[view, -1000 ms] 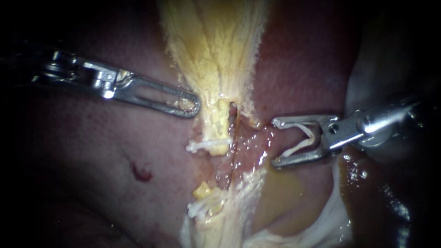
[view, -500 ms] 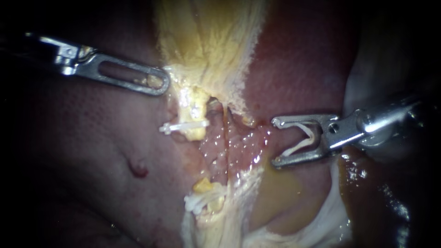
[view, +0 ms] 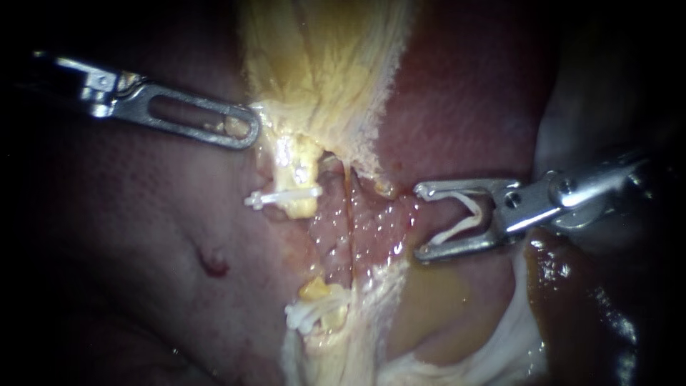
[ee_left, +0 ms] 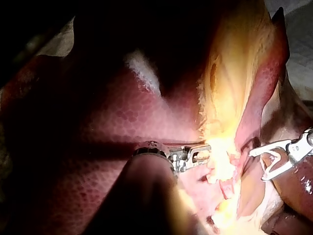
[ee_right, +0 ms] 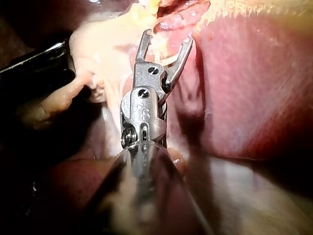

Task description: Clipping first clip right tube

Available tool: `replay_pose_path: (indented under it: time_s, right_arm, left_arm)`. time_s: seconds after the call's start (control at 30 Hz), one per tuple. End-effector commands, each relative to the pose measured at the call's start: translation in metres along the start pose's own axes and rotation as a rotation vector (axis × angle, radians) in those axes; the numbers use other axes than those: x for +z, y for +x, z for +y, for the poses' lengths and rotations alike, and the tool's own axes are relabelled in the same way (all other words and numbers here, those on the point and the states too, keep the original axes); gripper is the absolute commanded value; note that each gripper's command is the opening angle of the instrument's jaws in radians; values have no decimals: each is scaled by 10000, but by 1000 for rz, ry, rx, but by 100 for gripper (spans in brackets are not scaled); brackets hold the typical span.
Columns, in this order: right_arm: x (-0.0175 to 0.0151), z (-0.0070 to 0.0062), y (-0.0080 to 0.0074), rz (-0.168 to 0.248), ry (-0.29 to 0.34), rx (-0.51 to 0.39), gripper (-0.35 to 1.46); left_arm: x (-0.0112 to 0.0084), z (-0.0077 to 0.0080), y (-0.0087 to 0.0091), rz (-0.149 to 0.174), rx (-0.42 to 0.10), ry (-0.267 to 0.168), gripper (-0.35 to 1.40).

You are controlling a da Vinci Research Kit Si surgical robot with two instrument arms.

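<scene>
My left instrument (view: pixel 241 129) comes in from the upper left, its slotted jaws shut on the pale yellow edge of the gallbladder (view: pixel 321 64), holding it leftward. Just below, a white clip (view: pixel 284 194) crosses a yellow stump. To the right of that stump a thin reddish tube (view: pixel 349 214) runs downward over glistening tissue. My right instrument (view: pixel 418 221) lies a short way to the right of this tube, its jaws spread wide around a white V-shaped clip (view: pixel 464 218) that touches both. The right wrist view shows those jaws (ee_right: pixel 168 37) pointing at the pale tissue.
More white clips (view: pixel 311 314) sit on a yellow stump lower down. Dark red liver (view: pixel 464 107) lies on both sides, with a small red spot (view: pixel 213 263) on the left. Yellowish fluid (view: pixel 443 300) pools under the right instrument, beside white tissue (view: pixel 514 343).
My left instrument has pulled the gallbladder's edge and the upper clip up and to the left, baring the thin tube. My right instrument has edged slightly left toward it.
</scene>
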Motion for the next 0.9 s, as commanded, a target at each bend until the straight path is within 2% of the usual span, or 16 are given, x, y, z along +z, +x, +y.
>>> replay_pose_path:
  time_s: [0.03, 0.4, 0.53, 0.7, 0.9]
  right_arm:
    - [3, -1, -2, -2, 2, 4, 50]
    - [58, -9, -21, 16, 56, 75, 50]
    - [73, -7, -27, 20, 64, 93, 50]
    - [83, -2, -31, 44, 78, 133, 50]
    - [96, -1, -30, 98, 117, 195, 49]
  left_arm:
    - [0, 0, 0, 0, 0, 0, -35]
    - [0, -3, 2, -2, -1, -2, -35]
    - [0, -3, 2, -2, -1, -2, -35]
    - [0, -3, 2, -2, -1, -2, -35]
    - [1, -3, 2, -2, -1, -2, -35]
